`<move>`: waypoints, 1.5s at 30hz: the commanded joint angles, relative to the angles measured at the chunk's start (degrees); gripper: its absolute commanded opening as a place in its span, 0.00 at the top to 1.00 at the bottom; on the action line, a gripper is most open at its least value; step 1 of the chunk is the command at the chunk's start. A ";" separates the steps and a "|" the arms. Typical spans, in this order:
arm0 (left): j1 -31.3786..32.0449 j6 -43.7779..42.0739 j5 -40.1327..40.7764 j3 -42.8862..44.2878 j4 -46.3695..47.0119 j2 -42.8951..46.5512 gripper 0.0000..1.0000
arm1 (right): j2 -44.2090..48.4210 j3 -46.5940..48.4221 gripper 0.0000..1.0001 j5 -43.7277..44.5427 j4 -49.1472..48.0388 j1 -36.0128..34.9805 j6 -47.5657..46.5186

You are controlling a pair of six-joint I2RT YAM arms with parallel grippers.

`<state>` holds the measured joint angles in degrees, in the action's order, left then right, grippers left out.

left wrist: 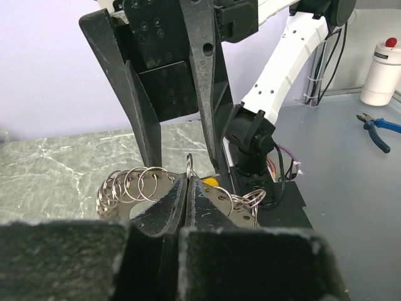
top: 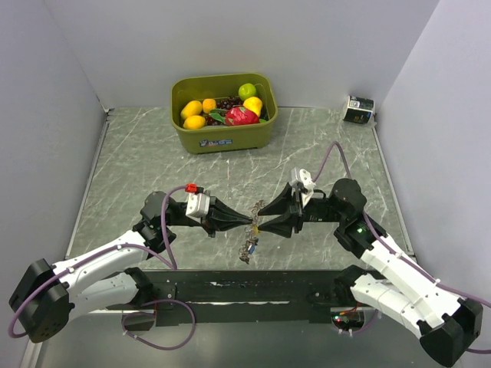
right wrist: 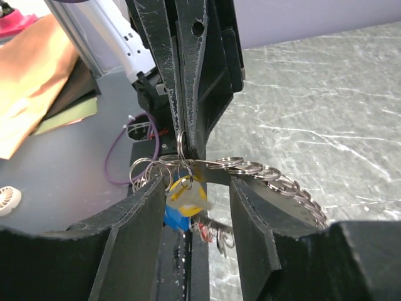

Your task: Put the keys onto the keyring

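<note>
The keyring [left wrist: 135,185] is a curved metal band strung with several small split rings [right wrist: 269,172]. My left gripper [top: 252,222] [left wrist: 188,179] is shut on one ring [right wrist: 180,147] of it, above the table's near middle. The keys [right wrist: 185,194], with yellow, white, blue and red heads, hang from that ring in a bunch [top: 248,249]. My right gripper [top: 260,218] [right wrist: 191,188] faces the left one tip to tip. It is open, with a finger on each side of the hanging keys, and I cannot tell whether they touch.
A green bin [top: 222,138] of fruit stands at the back centre. A small dark box [top: 358,109] sits in the back right corner. Past the table lie a white bottle [left wrist: 383,72], blue pliers [left wrist: 376,128] and brown paper [right wrist: 31,81].
</note>
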<state>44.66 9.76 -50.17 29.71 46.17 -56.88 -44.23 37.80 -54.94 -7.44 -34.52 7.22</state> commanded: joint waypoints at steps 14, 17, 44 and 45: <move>0.07 -0.88 -1.15 3.42 3.57 -0.16 0.99 | 3.79 2.54 0.43 3.08 0.23 -0.63 -1.24; -0.02 -0.71 -1.24 3.42 3.84 -0.25 0.99 | 4.15 2.72 0.41 3.43 0.59 -0.72 -1.16; 0.07 -0.71 -1.24 3.33 3.92 -0.07 0.99 | -0.77 2.01 0.55 2.56 -3.10 -4.24 0.33; 0.07 -0.53 -1.07 3.33 4.27 -0.07 0.99 | -0.95 2.01 0.63 2.47 -3.10 -4.32 0.51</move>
<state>44.66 9.74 -50.50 30.06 45.58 -58.39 -44.91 38.37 -52.75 -9.82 -38.17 8.45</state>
